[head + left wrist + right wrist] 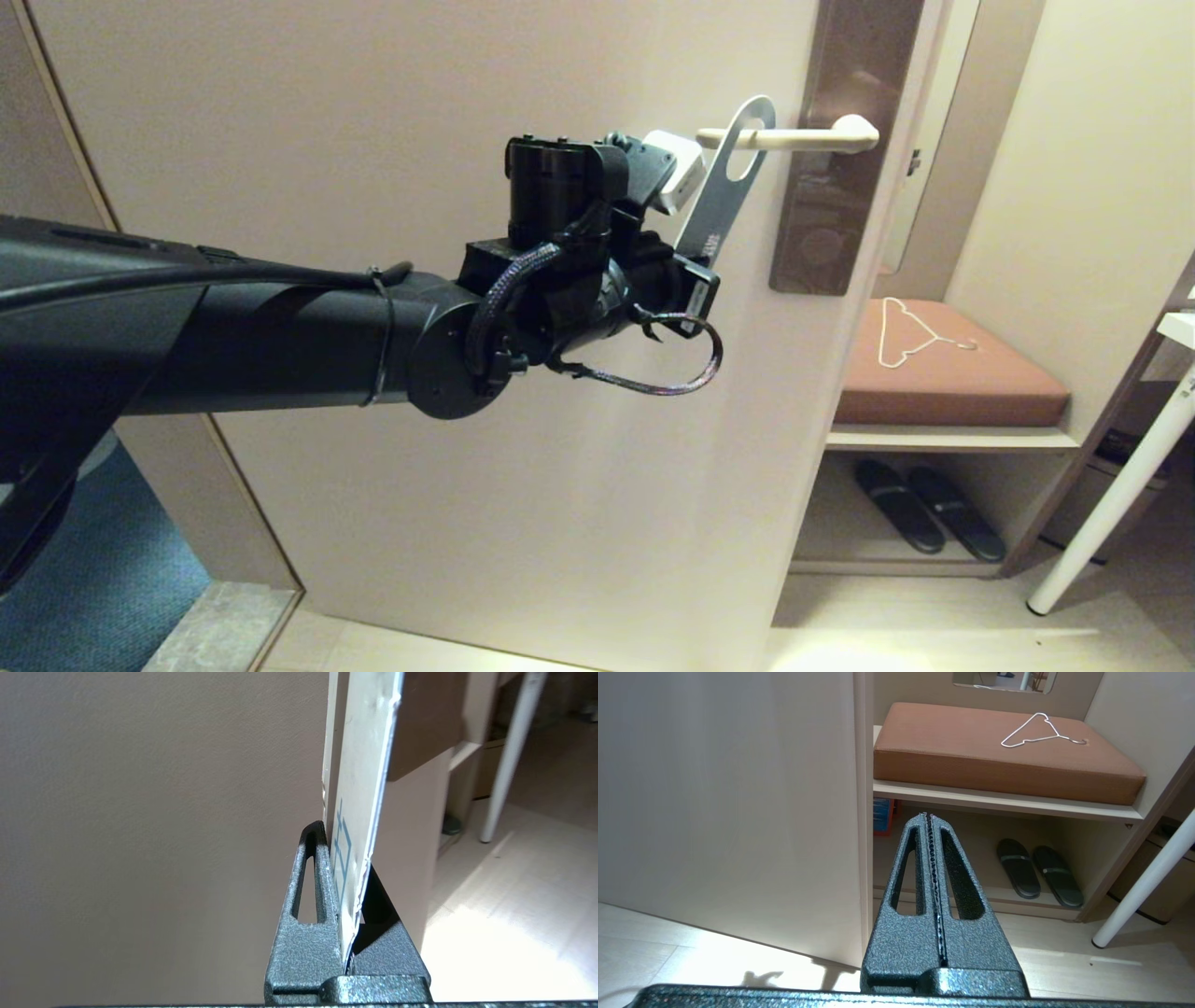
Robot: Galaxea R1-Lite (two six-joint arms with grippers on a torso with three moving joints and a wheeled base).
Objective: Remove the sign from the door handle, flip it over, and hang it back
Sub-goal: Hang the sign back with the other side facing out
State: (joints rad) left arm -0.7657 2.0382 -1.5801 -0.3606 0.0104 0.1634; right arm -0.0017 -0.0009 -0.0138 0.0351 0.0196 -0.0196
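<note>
Head view first: the left gripper (695,271) is clamped on the lower end of the sign (724,191), just below and left of the door handle (794,139). The sign's oval hole is looped over the free tip of the door handle, and the card hangs tilted with its bottom swung left, away from the metal plate (836,187) behind the handle. My guess is the tilt comes from the grip pulling it sideways, either to slide it off the tip or to settle it on; I can't tell which. The face showing here is blue-grey, with small text near the gripper that's too tiny to read.

Left wrist view: the fingers (310,891) are pinched together on the card's bottom edge. This side looks pale with thin blue line markings, and the edge looks a bit worn. Holding by the bottom end keeps the hole end free for the handle, I reckon.

Right wrist view: the right gripper (934,868) is closed on nothing, parked well below the door handle, facing the bench cushion (994,751), wire hanger (1036,730) and slippers (1036,872).
</note>
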